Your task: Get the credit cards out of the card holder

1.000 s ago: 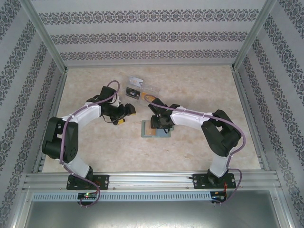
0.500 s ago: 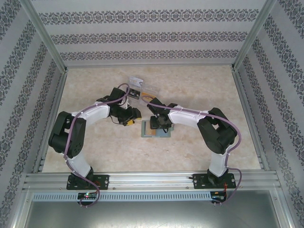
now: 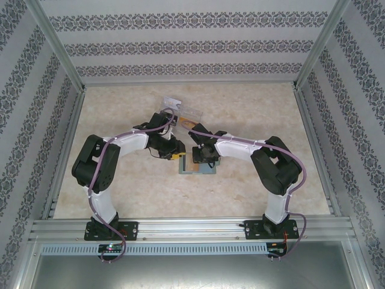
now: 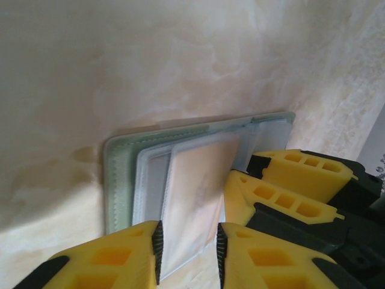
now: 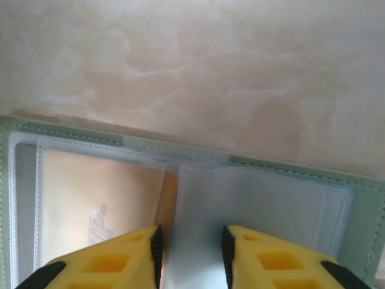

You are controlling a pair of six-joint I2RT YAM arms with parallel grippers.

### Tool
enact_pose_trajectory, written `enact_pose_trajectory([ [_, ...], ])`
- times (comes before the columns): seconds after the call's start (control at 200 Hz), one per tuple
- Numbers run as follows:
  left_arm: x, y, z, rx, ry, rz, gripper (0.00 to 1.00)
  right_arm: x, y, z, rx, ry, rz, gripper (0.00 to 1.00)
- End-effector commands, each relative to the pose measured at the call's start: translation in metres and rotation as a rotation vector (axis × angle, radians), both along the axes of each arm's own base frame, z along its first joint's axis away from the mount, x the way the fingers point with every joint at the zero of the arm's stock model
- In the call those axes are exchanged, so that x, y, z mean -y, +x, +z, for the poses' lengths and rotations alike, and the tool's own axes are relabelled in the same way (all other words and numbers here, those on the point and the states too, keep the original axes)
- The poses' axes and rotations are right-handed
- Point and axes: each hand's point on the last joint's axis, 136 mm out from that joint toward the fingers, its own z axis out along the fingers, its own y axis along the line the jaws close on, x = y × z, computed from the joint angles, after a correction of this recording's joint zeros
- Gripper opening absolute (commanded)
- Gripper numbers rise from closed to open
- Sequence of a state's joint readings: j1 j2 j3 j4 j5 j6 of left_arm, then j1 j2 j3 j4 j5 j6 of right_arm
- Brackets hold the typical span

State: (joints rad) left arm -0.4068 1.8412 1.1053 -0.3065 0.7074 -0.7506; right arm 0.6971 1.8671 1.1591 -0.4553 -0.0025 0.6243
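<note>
My left gripper [image 4: 188,244] sets its yellow fingers close on either side of a clear sleeve [image 4: 191,186]. I cannot tell whether the pads actually pinch it. Just to its right, my right gripper [image 5: 191,247] straddles another sleeve leaf the same way, and its grip is equally unclear. Both hover over the open card holder [image 3: 200,168], which lies flat on the table [image 3: 258,114] mid-scene. A gold-orange card [image 5: 90,198] sits in a pocket beside the right fingers.

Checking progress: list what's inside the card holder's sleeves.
One sleeve of the card holder holds an orange card; its neighbour looks empty. The right end effector covers the rest.
</note>
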Motion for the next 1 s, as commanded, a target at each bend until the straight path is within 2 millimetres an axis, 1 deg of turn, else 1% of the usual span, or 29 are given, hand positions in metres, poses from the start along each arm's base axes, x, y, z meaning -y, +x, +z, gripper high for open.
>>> enact_pose_trajectory([
  [0.0,0.013,0.003,0.006,0.005,-0.028,-0.021,0.29,0.014,-0.015,-0.022,-0.072,-0.04,0.0,0.34],
  [0.15,0.018,-0.004,-0.003,-0.022,-0.02,-0.042,0.27,0.013,-0.015,-0.027,-0.085,-0.041,0.002,0.32],
  [0.395,0.017,-0.007,-0.016,-0.048,0.018,-0.045,0.3,0.016,-0.016,-0.029,-0.094,-0.048,0.002,0.31],
  [0.53,0.022,-0.009,-0.02,-0.058,0.031,-0.078,0.3,0.017,-0.016,-0.029,-0.095,-0.045,0.001,0.31],
  [0.754,0.024,-0.008,-0.019,-0.054,0.033,-0.096,0.32,0.015,-0.014,-0.027,-0.092,-0.031,0.001,0.31],
  [0.899,0.027,-0.006,-0.014,-0.037,0.01,-0.103,0.27,0.014,-0.012,-0.022,-0.084,-0.011,-0.003,0.31],
  [0.994,0.028,-0.005,-0.01,-0.025,0.001,-0.106,0.22,0.011,-0.008,-0.009,-0.058,0.031,-0.009,0.32],
])
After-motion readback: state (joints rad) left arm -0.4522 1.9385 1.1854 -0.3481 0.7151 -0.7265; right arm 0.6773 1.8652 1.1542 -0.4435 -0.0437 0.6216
